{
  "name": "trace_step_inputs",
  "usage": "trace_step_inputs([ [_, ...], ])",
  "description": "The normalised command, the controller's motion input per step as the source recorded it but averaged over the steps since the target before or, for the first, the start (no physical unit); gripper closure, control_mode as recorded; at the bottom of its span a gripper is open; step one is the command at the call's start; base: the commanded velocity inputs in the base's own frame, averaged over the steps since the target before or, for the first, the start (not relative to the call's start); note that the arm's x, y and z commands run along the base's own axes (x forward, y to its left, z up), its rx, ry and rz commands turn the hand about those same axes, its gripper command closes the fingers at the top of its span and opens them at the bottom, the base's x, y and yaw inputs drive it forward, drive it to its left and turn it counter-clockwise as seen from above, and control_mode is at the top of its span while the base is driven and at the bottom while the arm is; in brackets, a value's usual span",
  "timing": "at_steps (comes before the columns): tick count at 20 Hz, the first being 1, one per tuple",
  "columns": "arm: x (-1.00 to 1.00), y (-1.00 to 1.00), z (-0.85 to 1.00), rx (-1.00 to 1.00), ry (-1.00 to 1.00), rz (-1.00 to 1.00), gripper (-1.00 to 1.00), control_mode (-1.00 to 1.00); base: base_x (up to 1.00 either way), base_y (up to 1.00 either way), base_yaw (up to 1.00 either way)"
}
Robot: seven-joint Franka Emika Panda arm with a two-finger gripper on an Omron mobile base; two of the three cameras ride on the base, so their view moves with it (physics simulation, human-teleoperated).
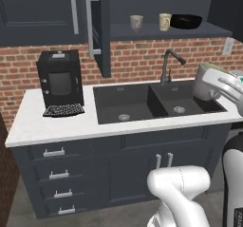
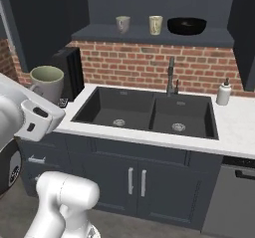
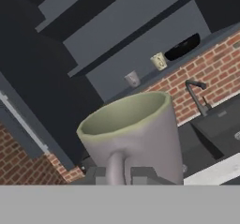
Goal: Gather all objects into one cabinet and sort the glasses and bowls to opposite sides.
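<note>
My gripper is shut on a pale grey mug with a greenish inside, held upright with its handle facing the hand camera. This mug hangs over the right end of the sink, and the same mug sits above my white hand in the right base view. The dark cabinet's door stands open. On its shelf stand a grey mug, a beige mug and, rightmost, the wide black bowl. My fingertips show in front of the held mug, one on each side of its handle.
A dark double sink with a faucet lies in the white counter. A black coffee machine stands at the left, a soap dispenser at the right. A closed wall cabinet hangs left of the open door.
</note>
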Motion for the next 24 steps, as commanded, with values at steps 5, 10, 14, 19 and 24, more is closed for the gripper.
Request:
trace_step_inputs([
  [5, 0.00, 0.00, 0.00, 0.00, 0.00, 0.00, 1.00, 1.00, 0.11, -0.01, 0.01],
  [10, 0.00, 0.00, 0.00, 0.00, 0.00, 0.00, 1.00, 1.00, 0.15, -0.04, 0.00],
  [14, 0.00, 0.00, 0.00, 0.00, 0.00, 0.00, 1.00, 1.00, 0.25, -0.23, 0.00],
  [19, 0.00, 0.00, 0.00, 0.00, 0.00, 0.00, 1.00, 1.00, 0.44, -0.13, -0.02],
  [24, 0.00, 0.00, 0.00, 0.00, 0.00, 0.00, 1.00, 1.00, 0.46, -0.16, 0.00],
])
